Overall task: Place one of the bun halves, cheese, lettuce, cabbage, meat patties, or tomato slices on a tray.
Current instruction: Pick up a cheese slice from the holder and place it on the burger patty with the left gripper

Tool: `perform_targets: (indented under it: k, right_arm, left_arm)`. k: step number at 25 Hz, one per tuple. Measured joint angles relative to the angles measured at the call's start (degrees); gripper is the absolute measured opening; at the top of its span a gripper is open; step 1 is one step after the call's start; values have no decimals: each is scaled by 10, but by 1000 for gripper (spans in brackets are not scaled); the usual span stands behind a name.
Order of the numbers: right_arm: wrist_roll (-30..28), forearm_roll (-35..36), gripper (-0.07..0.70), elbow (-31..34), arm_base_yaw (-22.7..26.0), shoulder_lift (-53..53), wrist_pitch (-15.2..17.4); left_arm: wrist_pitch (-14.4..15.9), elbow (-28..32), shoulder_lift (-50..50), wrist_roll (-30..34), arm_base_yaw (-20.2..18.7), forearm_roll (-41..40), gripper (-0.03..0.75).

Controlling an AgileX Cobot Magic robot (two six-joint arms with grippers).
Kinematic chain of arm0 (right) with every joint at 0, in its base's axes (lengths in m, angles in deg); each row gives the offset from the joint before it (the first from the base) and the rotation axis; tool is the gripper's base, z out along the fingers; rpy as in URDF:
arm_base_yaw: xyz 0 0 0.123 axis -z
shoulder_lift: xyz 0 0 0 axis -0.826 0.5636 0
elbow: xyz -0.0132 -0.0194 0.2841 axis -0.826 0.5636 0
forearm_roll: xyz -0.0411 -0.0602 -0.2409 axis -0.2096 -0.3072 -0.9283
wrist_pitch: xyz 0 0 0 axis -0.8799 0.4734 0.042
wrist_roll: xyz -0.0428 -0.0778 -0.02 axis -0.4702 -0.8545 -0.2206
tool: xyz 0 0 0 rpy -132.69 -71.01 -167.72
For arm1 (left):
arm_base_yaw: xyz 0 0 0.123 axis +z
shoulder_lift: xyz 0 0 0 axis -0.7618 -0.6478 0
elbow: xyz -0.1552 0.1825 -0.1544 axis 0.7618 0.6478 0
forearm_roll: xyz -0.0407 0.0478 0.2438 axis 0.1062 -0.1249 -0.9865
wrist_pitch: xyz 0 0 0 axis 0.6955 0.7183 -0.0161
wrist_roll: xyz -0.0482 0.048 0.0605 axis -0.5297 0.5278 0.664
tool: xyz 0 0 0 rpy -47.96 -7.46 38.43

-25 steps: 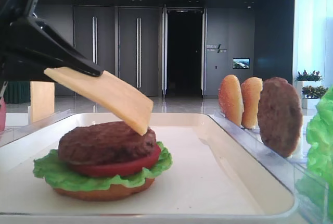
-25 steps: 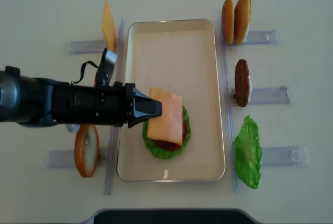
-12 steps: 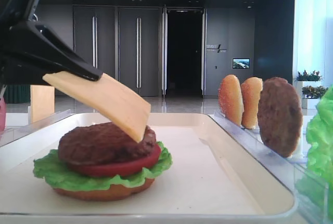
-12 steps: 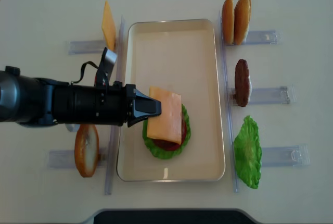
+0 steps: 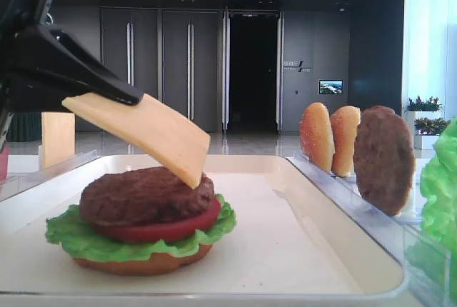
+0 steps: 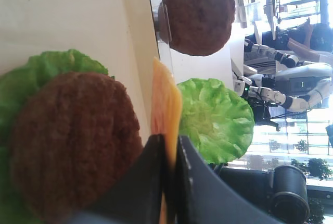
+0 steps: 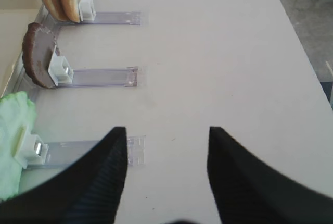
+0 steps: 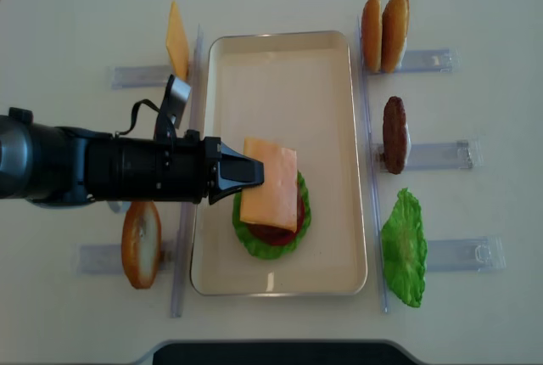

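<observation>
My left gripper (image 8: 254, 174) is shut on a pale orange cheese (image 8: 271, 182) slice, clamped by one edge. The cheese (image 5: 143, 132) slopes down to the right, and its low corner reaches the top of a meat patty (image 5: 146, 196). That patty sits on a tomato slice (image 5: 182, 228), frilly lettuce (image 5: 75, 239) and a bun half (image 5: 143, 264), stacked on the cream tray (image 8: 280, 85). In the left wrist view the cheese (image 6: 166, 104) stands edge-on between the jaws of the gripper (image 6: 170, 141). My right gripper (image 7: 167, 130) hangs open over bare table, holding nothing.
Clear racks flank the tray. On the right stand two bun halves (image 8: 383, 32), a patty (image 8: 394, 134) and a lettuce leaf (image 8: 404, 246). On the left are a second cheese slice (image 8: 176, 41) and a bun half (image 8: 141, 244).
The held cheese dipped slightly toward the patty half a second ago and has since risen a little. The grip is unchanged.
</observation>
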Motion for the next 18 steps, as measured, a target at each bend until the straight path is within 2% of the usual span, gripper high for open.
perform_targets:
  k: [15, 18]
  right_arm:
    - [0, 0, 369, 0, 0, 0, 0]
    - [0, 0, 369, 0, 0, 0, 0]
  left_arm:
    - [2, 0, 0, 7, -1, 1, 26]
    - [-13, 0, 0, 7, -19, 2, 26]
